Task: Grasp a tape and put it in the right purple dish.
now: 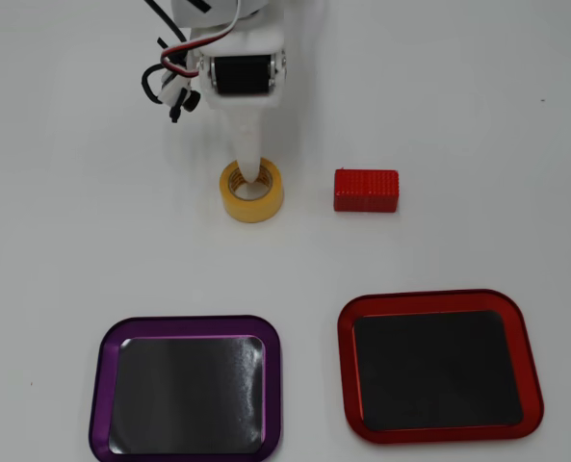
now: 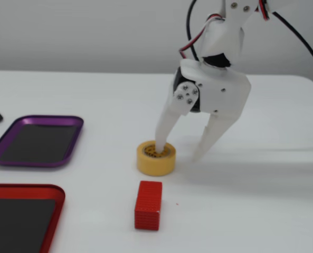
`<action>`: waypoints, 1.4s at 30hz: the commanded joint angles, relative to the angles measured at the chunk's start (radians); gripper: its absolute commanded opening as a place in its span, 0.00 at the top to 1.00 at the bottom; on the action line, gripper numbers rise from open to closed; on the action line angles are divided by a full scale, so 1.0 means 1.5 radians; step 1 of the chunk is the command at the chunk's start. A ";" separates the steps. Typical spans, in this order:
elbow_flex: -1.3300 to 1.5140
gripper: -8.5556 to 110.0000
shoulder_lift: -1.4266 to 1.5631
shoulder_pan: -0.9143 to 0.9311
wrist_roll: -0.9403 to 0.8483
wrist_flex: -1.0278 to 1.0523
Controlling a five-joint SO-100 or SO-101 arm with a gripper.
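Hand is spread open, straddling the wall of the tape: one finger dips into the roll's hollow core, the other comes down outside it on the roll's right in the fixed view, tip near the counter. Nothing gripped yet. That straddle makes sense for a ring: closing would pinch one wall instead of trying to span the whole roll.

Tape lies flat on the counter, mid-scene, core facing up. In the overhead view the inner finger covers part of the hole, arm coming in from the far side.

Red block sits just right of the tape in the overhead view, apart from it, clear of the hand.

Purple dish is at near left in the overhead view, empty, well apart from the tape. Red-rimmed tray is at near right, also empty. In the fixed view the purple dish lies farther from the camera than the red one.

Step, by my read: grasp about to close; lift and carry to the purple dish not yet done.
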 commanded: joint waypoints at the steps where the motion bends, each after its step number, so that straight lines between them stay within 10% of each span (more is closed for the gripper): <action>1: -0.024 0.78 -0.001 0.012 -0.006 -0.013; 15: -0.016 0.94 -0.001 0.004 -0.006 -0.033; 42: 0.033 0.93 0.338 0.010 -0.006 -0.178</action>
